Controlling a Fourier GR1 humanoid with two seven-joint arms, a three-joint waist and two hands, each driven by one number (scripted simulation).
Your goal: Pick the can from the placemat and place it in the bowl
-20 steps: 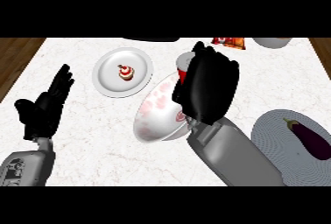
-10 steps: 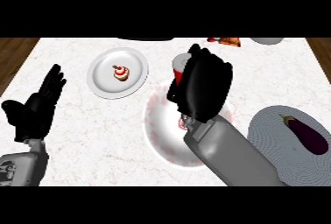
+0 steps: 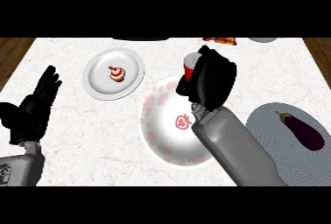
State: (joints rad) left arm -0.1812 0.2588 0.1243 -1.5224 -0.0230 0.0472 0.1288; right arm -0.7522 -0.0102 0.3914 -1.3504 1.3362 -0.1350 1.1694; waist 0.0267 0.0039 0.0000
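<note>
A red can with a white top (image 3: pixel 190 69) is held in my right hand (image 3: pixel 210 81), whose fingers curl round it above the far rim of the bowl. The bowl (image 3: pixel 161 124) is white with red flower marks and sits in the middle of the counter, partly hidden by my right forearm. The round grey placemat (image 3: pixel 271 131) lies at the right with a purple eggplant (image 3: pixel 302 129) on it. My left hand (image 3: pixel 35 107) rests open at the left edge, fingers up.
A white plate (image 3: pixel 98 83) carrying a small cupcake (image 3: pixel 117 73) sits at the back left. At the far edge are a dark object (image 3: pixel 142 39), an orange item (image 3: pixel 221 40) and a grey dish (image 3: pixel 262 40).
My right hand with the can has moved toward the far rim of the bowl. The bowl looks flatter and wider in view. My left hand shifted slightly left.
</note>
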